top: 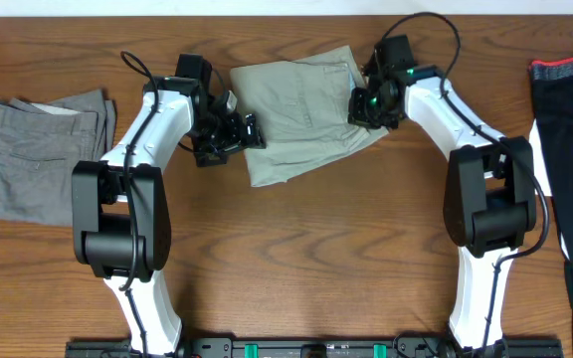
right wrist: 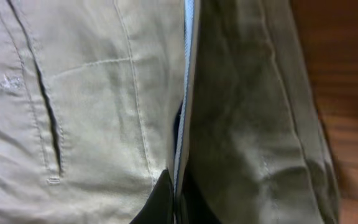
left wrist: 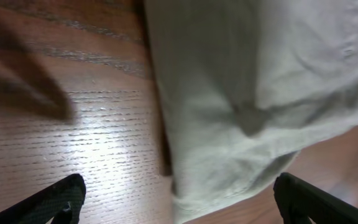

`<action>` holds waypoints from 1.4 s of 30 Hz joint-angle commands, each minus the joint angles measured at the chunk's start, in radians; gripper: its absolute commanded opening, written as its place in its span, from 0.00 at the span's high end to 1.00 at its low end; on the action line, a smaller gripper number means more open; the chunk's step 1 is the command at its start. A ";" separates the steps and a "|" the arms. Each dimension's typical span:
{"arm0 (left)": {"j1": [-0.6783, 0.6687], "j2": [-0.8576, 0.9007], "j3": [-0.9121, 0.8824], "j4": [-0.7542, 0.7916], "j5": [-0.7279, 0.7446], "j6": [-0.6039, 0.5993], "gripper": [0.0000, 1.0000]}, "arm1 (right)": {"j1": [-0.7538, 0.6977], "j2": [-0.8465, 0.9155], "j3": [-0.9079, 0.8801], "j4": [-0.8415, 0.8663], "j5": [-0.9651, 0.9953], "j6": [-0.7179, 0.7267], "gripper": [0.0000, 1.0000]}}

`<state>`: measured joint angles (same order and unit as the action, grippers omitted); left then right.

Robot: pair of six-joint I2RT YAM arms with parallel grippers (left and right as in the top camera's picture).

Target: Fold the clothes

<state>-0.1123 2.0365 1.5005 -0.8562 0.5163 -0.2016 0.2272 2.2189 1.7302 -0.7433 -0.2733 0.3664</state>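
The soft, creased khaki shorts [top: 301, 104] are pinched at their three o'clock seamed edge by the right gripper [right wrist: 178, 202]; the left gripper [top: 247, 132] is held spread at nine o'clock.

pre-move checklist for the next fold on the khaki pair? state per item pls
1. Right gripper shut on the edge of the pale khaki-green cotton shorts: ok.
2. Left gripper open, with the shorts' corner between its fingers: ok, not yet gripped.
3. Shorts lying flat and square: not ok, they are wrinkled and the lower edge is skewed.
4. Mid-grey cotton pair well apart from both grippers: ok.
5. Dark garment with a red band clear of the right arm: cannot tell, they sit close in the overhead view.
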 commanded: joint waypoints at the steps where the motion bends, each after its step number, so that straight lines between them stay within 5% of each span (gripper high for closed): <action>1: 0.003 -0.005 0.003 -0.003 -0.021 0.014 0.02 | 0.000 -0.005 0.096 -0.043 0.109 -0.035 0.99; 16: 0.003 -0.005 0.003 -0.003 -0.035 0.014 0.02 | -0.006 0.002 0.111 -0.081 0.488 -0.050 0.94; 17: 0.003 -0.005 0.003 -0.003 -0.035 0.014 0.02 | -0.006 0.003 0.108 -0.077 0.509 -0.050 0.88; 18: 0.003 -0.005 0.003 -0.003 -0.035 0.014 0.02 | -0.006 0.005 0.108 -0.072 0.538 -0.050 0.63; 21: 0.002 -0.005 0.003 -0.003 -0.031 0.016 0.02 | -0.006 0.005 0.109 -0.065 0.595 -0.050 0.22; 23: 0.000 -0.005 0.003 -0.002 -0.026 0.019 0.02 | -0.008 0.004 0.124 -0.084 0.630 -0.049 0.03; 30: -0.021 -0.005 0.003 0.067 0.144 0.071 0.02 | -0.008 -0.003 0.247 -0.256 0.599 -0.037 0.01; 42: -0.109 0.060 0.003 0.360 0.195 -0.241 0.02 | -0.040 -0.003 0.391 -0.354 0.283 -0.061 0.01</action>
<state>-0.2008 2.0506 1.5002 -0.5129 0.6891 -0.3332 0.2039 2.2189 2.1040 -1.0931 0.0811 0.3180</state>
